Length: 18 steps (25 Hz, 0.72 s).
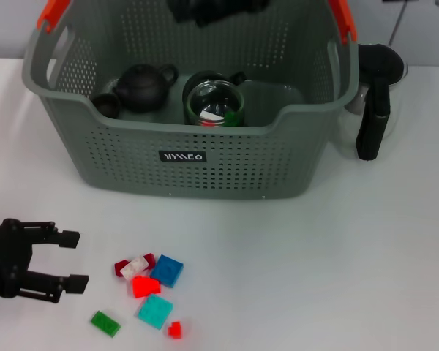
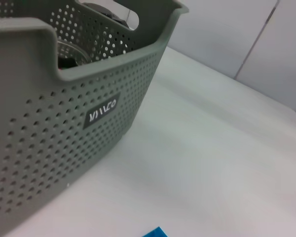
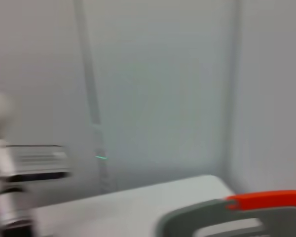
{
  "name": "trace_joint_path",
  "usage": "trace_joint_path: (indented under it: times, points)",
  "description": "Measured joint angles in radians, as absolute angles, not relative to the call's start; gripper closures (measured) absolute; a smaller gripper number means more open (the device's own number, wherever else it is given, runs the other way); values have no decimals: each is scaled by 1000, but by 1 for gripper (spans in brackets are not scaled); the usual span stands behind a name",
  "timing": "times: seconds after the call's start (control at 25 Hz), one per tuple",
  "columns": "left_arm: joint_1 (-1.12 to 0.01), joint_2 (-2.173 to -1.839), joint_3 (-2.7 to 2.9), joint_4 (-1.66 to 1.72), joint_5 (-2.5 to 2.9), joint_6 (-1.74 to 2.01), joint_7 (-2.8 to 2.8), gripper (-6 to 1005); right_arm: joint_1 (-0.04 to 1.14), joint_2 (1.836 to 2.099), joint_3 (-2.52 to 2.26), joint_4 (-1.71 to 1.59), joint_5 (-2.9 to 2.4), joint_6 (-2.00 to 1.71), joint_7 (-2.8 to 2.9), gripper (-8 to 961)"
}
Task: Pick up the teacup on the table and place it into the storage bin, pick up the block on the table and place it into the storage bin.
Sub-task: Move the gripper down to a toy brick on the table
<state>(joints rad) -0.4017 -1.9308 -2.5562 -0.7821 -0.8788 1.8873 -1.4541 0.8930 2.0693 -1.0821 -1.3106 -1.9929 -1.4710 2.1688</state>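
Observation:
The storage bin point(image 1: 183, 157) is a grey-green perforated basket with orange-red handle ends, at the back middle of the table; its labelled wall fills the left part of the left wrist view point(image 2: 64, 128). Inside it, a small dark teacup point(image 1: 106, 106) sits beside a black teapot point(image 1: 143, 86) and a glass vessel point(image 1: 214, 106). Several blocks lie on the table in front, among them a blue one point(image 1: 167, 270), a red one point(image 1: 145, 285) and a teal one point(image 1: 155, 311). My left gripper point(image 1: 69, 259) is open just above the table, left of the blocks, holding nothing. My right gripper point(image 1: 212, 9) shows as a dark shape over the bin's back.
A glass kettle with a black handle point(image 1: 373, 110) stands on the table right of the bin. A green block point(image 1: 104, 323) and a small red block point(image 1: 175, 329) lie near the front edge. A blue block corner point(image 2: 155, 232) shows in the left wrist view.

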Motion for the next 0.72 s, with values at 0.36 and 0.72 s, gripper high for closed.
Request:
trace_joint_path:
  times: [0.36, 0.72]
  points:
    - [-446, -1958, -2590, -909, -879, 1892, -1617, 109, 755, 2083, -1024, -1304, -1843, -1565, 2112, 6]
    - [-517, -1984, -2509, -1105, -759, 1916, -1875, 108, 734, 2096, -1026, -1240, -1803, -1543, 2066, 7]
